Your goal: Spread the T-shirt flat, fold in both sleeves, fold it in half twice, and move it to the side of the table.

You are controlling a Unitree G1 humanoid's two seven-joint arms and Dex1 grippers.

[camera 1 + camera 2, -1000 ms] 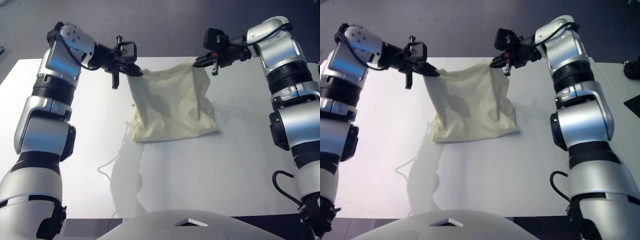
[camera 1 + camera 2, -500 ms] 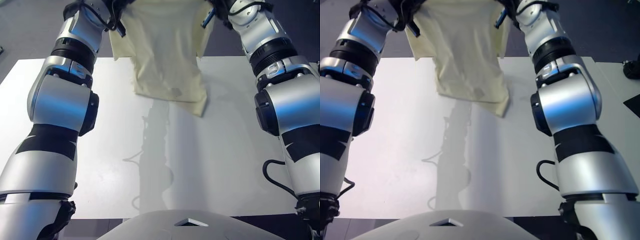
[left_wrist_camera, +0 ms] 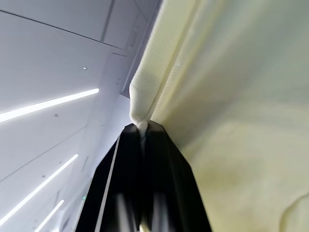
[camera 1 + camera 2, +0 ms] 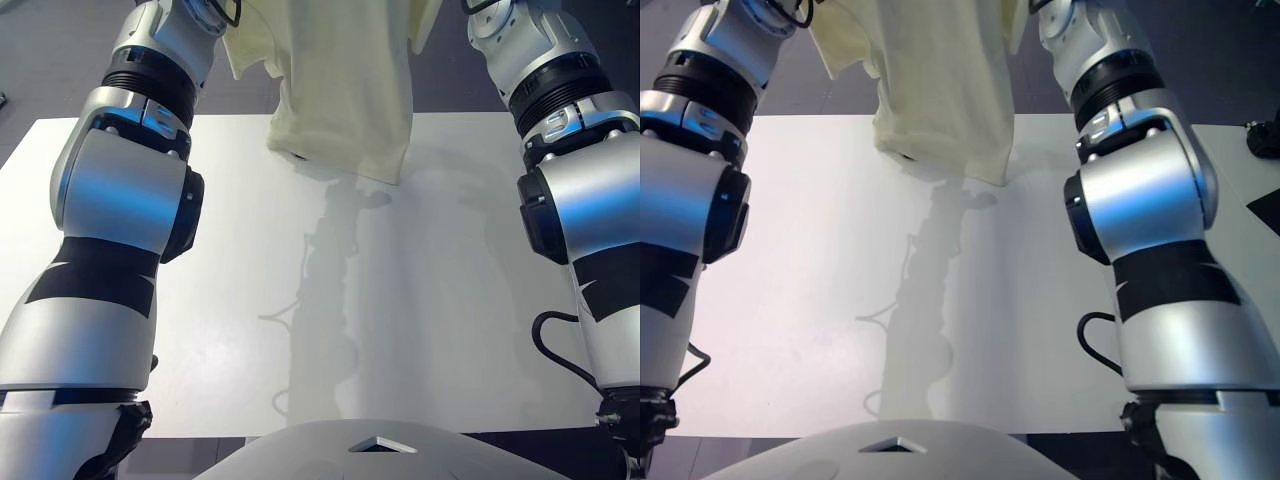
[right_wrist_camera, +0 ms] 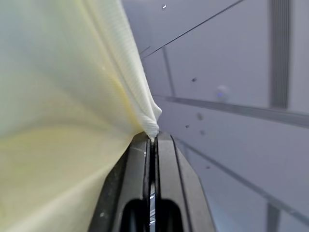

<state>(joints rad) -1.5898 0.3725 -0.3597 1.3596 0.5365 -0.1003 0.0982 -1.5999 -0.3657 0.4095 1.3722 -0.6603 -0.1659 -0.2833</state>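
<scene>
1. Surface: The table (image 4: 450, 330) lies far below both pincers. Its near edge and both side edges are partly hidden, and the white top between the two arms is open. Only a shadow falls on it, under the hanging cloth.

2. Task item: The T-shirt (image 4: 345, 90), pale yellow, hangs between the pincers and straight down from them. Its hem (image 4: 340, 160) reaches the far part of the table. Whether the hem touches the top or hangs just above it cannot be told. One sleeve (image 4: 245, 45) droops just below the left pincer's side.

3. Left pincer (image 3: 142, 126): the fingers are pressed together on a bunched fold of the shirt's ribbed edge, and the cloth falls away from the tips.

4. Right pincer (image 5: 153, 137): the fingers are likewise clamped tight on a pinch of ribbed edge, with the cloth spreading off to one side.

5. Pose: The left arm (image 4: 125, 190) and right arm (image 4: 580, 180) both rise steeply, one on each side of the shirt, well apart. Beyond each pincer is the ceiling (image 3: 48, 58), with light strips beyond the left one only.
</scene>
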